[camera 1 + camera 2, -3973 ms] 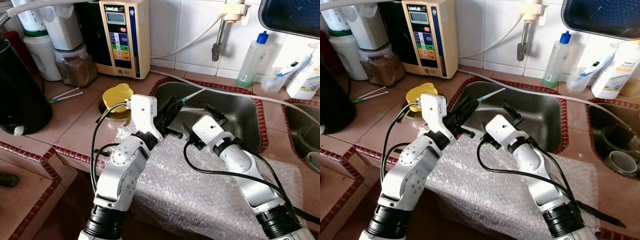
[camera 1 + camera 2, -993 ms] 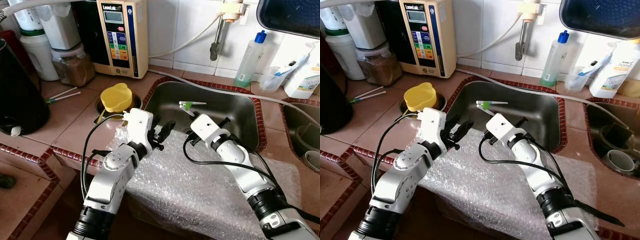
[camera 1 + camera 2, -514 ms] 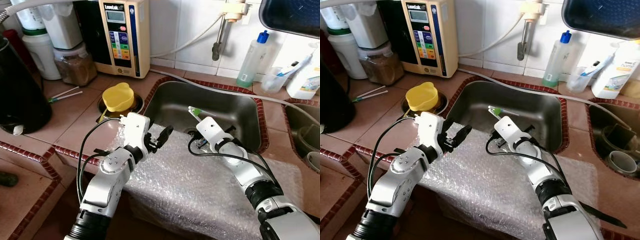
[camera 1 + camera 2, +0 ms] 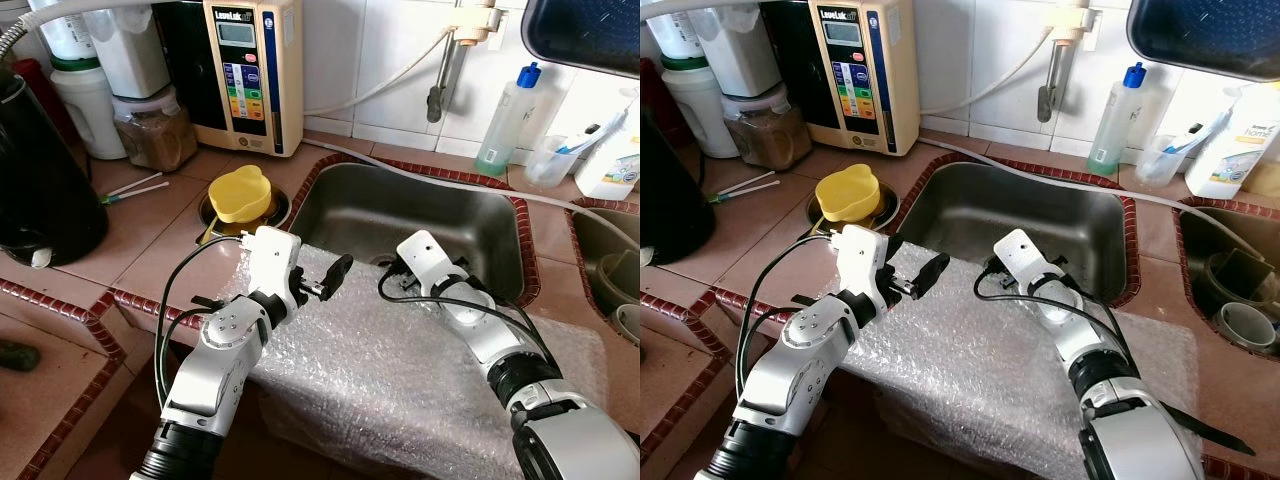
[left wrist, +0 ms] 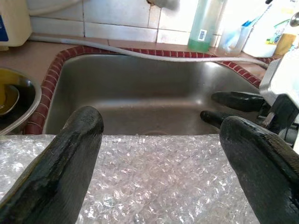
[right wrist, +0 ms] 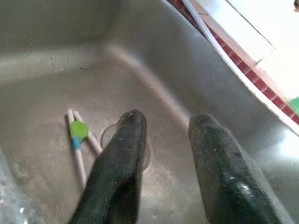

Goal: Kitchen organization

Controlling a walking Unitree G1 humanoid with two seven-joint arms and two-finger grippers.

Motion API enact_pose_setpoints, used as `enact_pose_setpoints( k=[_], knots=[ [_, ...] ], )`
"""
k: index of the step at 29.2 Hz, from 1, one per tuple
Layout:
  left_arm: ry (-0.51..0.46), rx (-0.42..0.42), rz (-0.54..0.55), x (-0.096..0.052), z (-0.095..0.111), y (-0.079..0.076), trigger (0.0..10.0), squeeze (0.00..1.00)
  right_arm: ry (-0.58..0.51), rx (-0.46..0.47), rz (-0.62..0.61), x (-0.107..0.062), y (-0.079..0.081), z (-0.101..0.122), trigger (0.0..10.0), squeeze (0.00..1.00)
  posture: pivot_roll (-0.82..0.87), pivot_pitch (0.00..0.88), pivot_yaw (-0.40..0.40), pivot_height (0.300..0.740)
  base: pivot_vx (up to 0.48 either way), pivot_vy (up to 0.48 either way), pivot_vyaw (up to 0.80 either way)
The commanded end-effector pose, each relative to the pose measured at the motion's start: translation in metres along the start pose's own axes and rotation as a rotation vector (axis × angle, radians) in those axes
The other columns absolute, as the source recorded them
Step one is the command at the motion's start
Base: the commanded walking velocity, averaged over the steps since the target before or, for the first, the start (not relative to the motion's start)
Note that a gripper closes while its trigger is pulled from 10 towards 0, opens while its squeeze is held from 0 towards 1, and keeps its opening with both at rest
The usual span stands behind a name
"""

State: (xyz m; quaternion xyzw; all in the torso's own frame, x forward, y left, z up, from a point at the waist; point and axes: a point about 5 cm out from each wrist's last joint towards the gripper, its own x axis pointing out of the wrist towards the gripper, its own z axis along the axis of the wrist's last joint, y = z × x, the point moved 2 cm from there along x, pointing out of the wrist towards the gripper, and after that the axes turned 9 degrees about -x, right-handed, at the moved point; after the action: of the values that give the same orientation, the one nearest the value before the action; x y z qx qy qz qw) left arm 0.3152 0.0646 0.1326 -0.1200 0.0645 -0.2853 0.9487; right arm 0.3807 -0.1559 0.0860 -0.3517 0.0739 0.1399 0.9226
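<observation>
The right gripper point(image 6: 163, 154) reaches down into the steel sink point(image 4: 350, 205), its fingers point(image 6: 119, 163) parted and holding nothing. On the sink floor lie the chopsticks point(image 6: 79, 140), a pale pair joined by a green and blue clip, just beside the drain and near the left fingertip, apart from it. The right wrist point(image 4: 425, 262) hangs over the sink's front edge.

The left gripper point(image 4: 325, 280) hovers above the bubble wrap point(image 4: 400, 370) near the sink's front-left corner, its fingers point(image 5: 70, 158) spread wide and empty, aimed across the sink toward the back wall. The wrap drapes over the counter's front edge and down past it, running from the left arm to the counter's right part.

On the counter left of the sink a yellow lid point(image 4: 240, 192) sits on a steel bowl point(image 4: 275, 207). Behind it against the tiled wall stands a cream water purifier point(image 4: 250, 70), with a jar point(image 4: 150, 130) of brown powder beside it. Two thin sticks point(image 4: 130, 188) lie on the tiles near the jar. A white hose point(image 4: 470, 180) runs along the sink's back edge. At the back-right corner stand a clear bottle point(image 4: 505, 120) with a blue cap and a plastic cup point(image 4: 550, 160).
</observation>
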Motion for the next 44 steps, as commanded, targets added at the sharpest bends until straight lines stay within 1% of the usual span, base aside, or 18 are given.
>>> enact_pose_setpoints(
  k=[1,4,7,10,13,14,15,18,20,24,25,26,27,28,31,35,37,44],
  knots=[
    [-0.003,0.025,0.006,0.001,0.002,-0.001,10.0,1.00,0.039,0.075,0.007,0.000,0.002,-0.006,10.0,1.00,0.05,0.000,0.015,0.740,0.000,0.000,0.00],
    [0.012,0.020,0.044,0.002,0.002,0.002,10.0,1.00,0.009,0.125,-0.011,0.001,-0.001,0.000,10.0,1.00,0.05,0.000,0.016,0.740,0.000,0.000,0.00],
    [0.037,0.080,0.108,0.002,0.005,0.010,10.0,1.00,-0.060,0.164,-0.037,0.001,-0.006,0.009,10.0,1.00,0.04,0.000,0.017,0.740,0.000,0.000,0.00],
    [-0.003,0.124,0.126,-0.002,0.020,0.019,10.0,1.00,-0.171,0.281,-0.075,-0.007,-0.013,0.022,10.0,1.00,0.04,0.000,0.022,0.740,0.000,0.000,0.00],
    [-0.003,0.134,0.154,-0.004,0.024,0.024,10.0,1.00,-0.203,0.294,-0.098,-0.013,-0.018,0.026,10.0,1.00,0.03,0.000,0.025,0.740,0.000,0.000,0.00],
    [-0.016,0.140,0.168,-0.005,0.029,0.028,10.0,1.00,-0.230,0.317,-0.098,-0.019,-0.021,0.030,10.0,1.00,0.03,0.000,0.027,0.740,0.000,0.000,0.00],
    [-0.016,0.140,0.168,-0.005,0.029,0.028,10.0,1.00,-0.230,0.317,-0.098,-0.019,-0.021,0.030,10.0,1.00,0.03,0.000,0.027,0.740,0.000,0.000,0.00],
    [-0.030,0.178,0.211,-0.004,0.036,0.036,10.0,1.00,-0.280,0.331,-0.124,-0.040,-0.033,0.039,10.0,1.00,0.01,0.000,0.040,0.740,0.000,0.000,0.00],
    [-0.017,0.166,0.257,-0.005,0.036,0.040,10.0,1.00,-0.304,0.326,-0.163,-0.056,-0.044,0.044,10.0,1.00,0.00,0.000,0.049,0.740,0.000,0.000,0.00],
    [-0.023,0.184,0.276,-0.007,0.038,0.043,10.0,1.00,-0.323,0.333,-0.190,-0.070,-0.052,0.049,10.0,1.00,-0.01,0.000,0.060,0.740,0.000,0.000,0.00],
    [-0.022,0.177,0.266,-0.008,0.038,0.042,10.0,0.49,-0.325,0.331,-0.199,-0.074,-0.054,0.051,10.0,1.00,-0.01,0.000,0.060,0.740,0.000,0.000,0.00],
    [-0.021,0.170,0.256,-0.008,0.037,0.041,10.0,0.22,-0.323,0.329,-0.205,-0.079,-0.056,0.052,10.0,1.00,-0.02,0.000,0.061,0.740,0.000,0.000,0.00],
    [-0.019,0.165,0.249,-0.009,0.037,0.040,10.0,0.00,-0.321,0.328,-0.207,-0.083,-0.057,0.053,10.0,1.00,-0.02,0.000,0.064,0.740,0.000,0.000,0.00],
    [-0.022,0.161,0.260,-0.011,0.036,0.039,10.0,0.00,-0.323,0.330,-0.209,-0.095,-0.058,0.056,10.0,1.00,-0.02,0.000,0.072,0.740,0.000,0.000,0.00],
    [-0.035,0.161,0.282,-0.016,0.035,0.040,10.0,0.00,-0.332,0.339,-0.206,-0.109,-0.057,0.061,10.0,1.00,-0.03,0.000,0.080,0.740,0.000,0.000,0.00],
    [-0.043,0.140,0.302,-0.020,0.034,0.041,10.0,0.00,-0.331,0.362,-0.202,-0.117,-0.054,0.063,10.0,1.00,-0.03,0.000,0.080,0.740,0.000,0.000,0.00],
    [-0.052,0.134,0.341,-0.024,0.034,0.043,10.0,0.00,-0.316,0.410,-0.200,-0.122,-0.047,0.066,10.0,1.00,-0.04,0.000,0.089,0.740,0.000,0.000,0.00],
    [-0.097,0.147,0.359,-0.026,0.042,0.043,10.0,0.00,-0.287,0.398,-0.164,-0.136,-0.036,0.069,10.0,1.00,-0.05,0.000,0.118,0.740,0.000,0.000,0.00]
  ],
)
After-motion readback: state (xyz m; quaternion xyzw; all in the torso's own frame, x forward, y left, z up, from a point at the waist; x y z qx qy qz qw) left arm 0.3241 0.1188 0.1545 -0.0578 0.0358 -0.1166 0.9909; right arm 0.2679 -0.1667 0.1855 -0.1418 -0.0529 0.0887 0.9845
